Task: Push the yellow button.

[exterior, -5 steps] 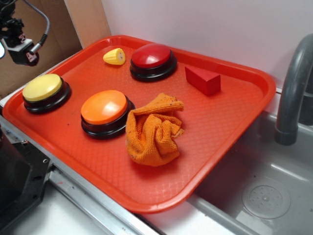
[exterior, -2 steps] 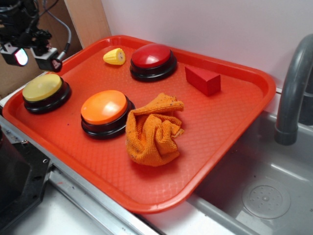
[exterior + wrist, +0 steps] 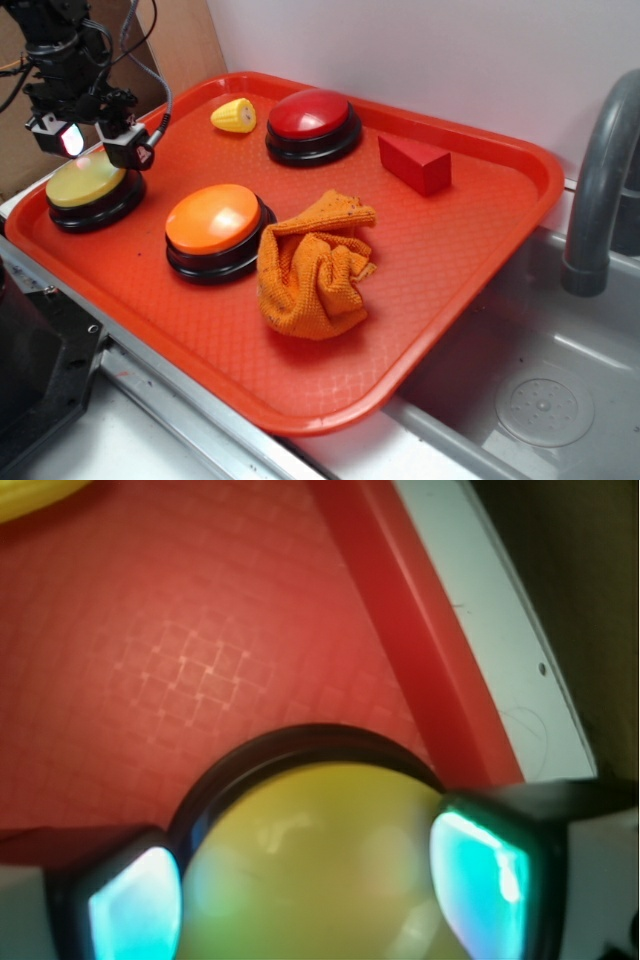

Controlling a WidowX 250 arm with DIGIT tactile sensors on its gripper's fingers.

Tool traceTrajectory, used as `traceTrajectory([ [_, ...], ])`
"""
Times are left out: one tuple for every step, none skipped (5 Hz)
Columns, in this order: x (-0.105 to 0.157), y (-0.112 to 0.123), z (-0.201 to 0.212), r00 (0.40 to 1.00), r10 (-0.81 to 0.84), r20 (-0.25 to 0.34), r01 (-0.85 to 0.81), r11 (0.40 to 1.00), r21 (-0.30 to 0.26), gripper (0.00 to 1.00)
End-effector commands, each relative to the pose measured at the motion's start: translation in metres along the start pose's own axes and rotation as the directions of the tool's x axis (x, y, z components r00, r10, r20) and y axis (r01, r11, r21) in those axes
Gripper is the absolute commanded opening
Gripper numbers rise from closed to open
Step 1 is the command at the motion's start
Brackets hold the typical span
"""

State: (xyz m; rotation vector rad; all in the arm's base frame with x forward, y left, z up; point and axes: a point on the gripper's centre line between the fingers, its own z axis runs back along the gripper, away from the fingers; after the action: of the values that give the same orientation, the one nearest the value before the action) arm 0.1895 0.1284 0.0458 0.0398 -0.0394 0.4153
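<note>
The yellow button (image 3: 85, 185), a pale yellow dome on a black round base, sits at the tray's left end. My gripper (image 3: 98, 142) hangs right above its far edge, jaws spread wide and empty. In the wrist view the yellow button (image 3: 330, 870) fills the space between my two glowing fingertips (image 3: 480, 875), very close below them. From these views I cannot tell whether the fingertips touch the dome.
On the red tray (image 3: 460, 250) also stand an orange button (image 3: 213, 225) and a red button (image 3: 310, 120). A small yellow corn toy (image 3: 234, 116), a red block (image 3: 415, 163) and a crumpled orange cloth (image 3: 315, 265) lie there too. A sink (image 3: 540, 390) and grey faucet (image 3: 600, 190) are right.
My gripper has come in from the upper left and dropped down over the yellow button. Nothing on the tray has moved.
</note>
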Motion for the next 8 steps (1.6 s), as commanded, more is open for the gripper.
traceTrajectory([
  [-0.003,0.018,0.007,0.997,0.07,-0.013,-0.07,0.997,-0.027,1.0],
  [-0.014,0.023,0.03,0.997,0.074,0.023,-0.074,0.997,-0.009,1.0],
  [-0.023,0.028,0.052,0.994,0.086,0.068,-0.085,0.996,-0.008,1.0],
  [-0.027,0.034,0.069,0.991,0.102,0.082,-0.101,0.995,-0.016,1.0],
  [-0.028,0.037,0.071,0.993,0.096,0.072,-0.094,0.995,-0.021,1.0],
  [-0.029,0.037,0.074,0.994,0.085,0.071,-0.086,0.996,0.009,1.0],
  [-0.027,0.041,0.082,0.993,0.077,0.087,-0.077,0.997,-0.006,1.0],
  [-0.027,0.042,0.088,0.994,0.069,0.086,-0.069,0.998,-0.001,1.0],
])
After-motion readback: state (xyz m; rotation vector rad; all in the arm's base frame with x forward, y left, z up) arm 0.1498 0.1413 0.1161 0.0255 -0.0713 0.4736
